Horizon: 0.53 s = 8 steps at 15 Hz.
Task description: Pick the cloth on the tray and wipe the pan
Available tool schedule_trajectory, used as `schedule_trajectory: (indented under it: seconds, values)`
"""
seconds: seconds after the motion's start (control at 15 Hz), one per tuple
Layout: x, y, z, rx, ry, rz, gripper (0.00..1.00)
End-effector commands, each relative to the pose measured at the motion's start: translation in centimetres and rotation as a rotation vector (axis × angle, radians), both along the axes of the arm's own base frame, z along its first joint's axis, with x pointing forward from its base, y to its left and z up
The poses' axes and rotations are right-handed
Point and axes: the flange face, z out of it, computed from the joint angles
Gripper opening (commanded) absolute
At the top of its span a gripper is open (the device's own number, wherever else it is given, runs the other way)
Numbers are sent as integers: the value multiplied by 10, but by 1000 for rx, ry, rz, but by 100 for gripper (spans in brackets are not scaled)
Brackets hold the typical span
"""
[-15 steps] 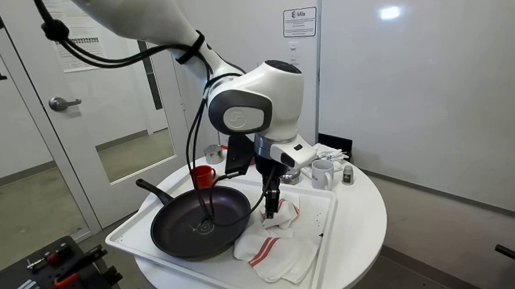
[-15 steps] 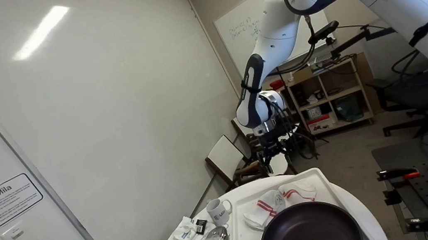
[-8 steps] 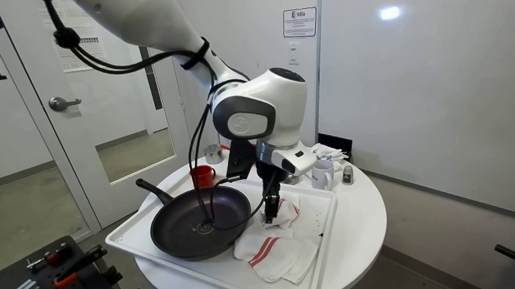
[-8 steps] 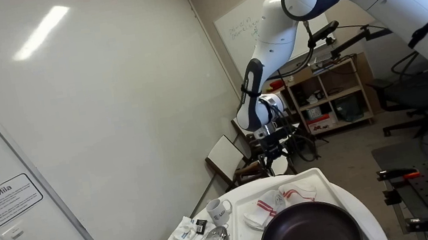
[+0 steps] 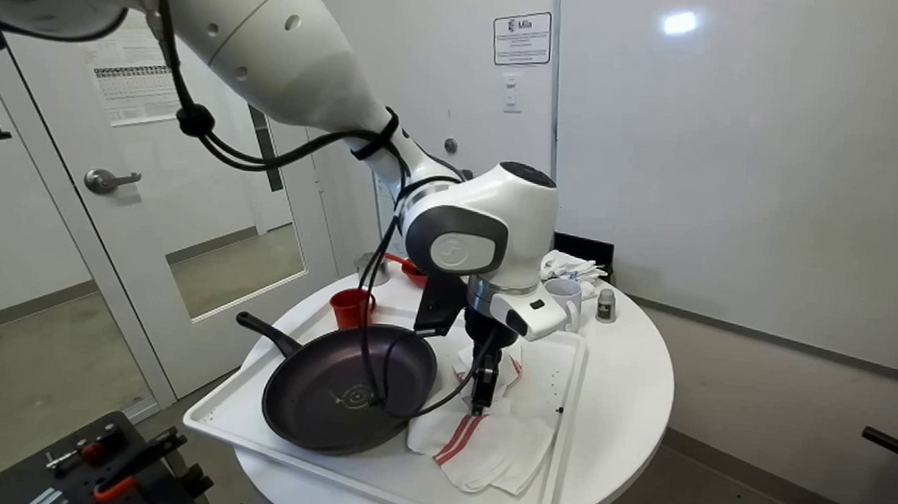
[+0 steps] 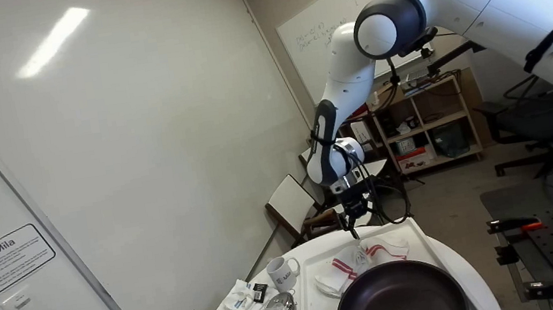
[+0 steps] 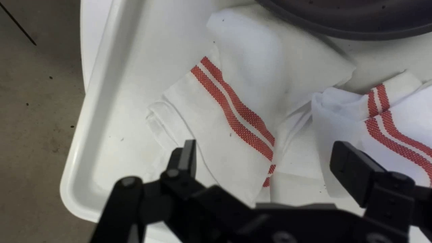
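Fingers (image 7: pixel 352 172) wide apart above cloth (image 7: pixel 249 87)

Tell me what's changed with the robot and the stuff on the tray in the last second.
In an exterior view, the pincer has moved down and a little to the right, lower over the cloth. Nothing has visibly been taken hold of or let go: its jaws stand apart in the wrist view. The cloth, pan and tray stayed put.
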Motion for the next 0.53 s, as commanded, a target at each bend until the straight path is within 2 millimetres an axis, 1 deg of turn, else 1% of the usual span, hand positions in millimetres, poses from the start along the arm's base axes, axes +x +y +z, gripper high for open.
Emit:
schedule_trajectory:
  seconds: [0.0,0.27,0.47]
  values:
    - [13,-12,-28,23,49,-48,100]
    - [12,-16,-56,28,81,-77,100]
    - [11,-19,-71,21,93,-94,100]
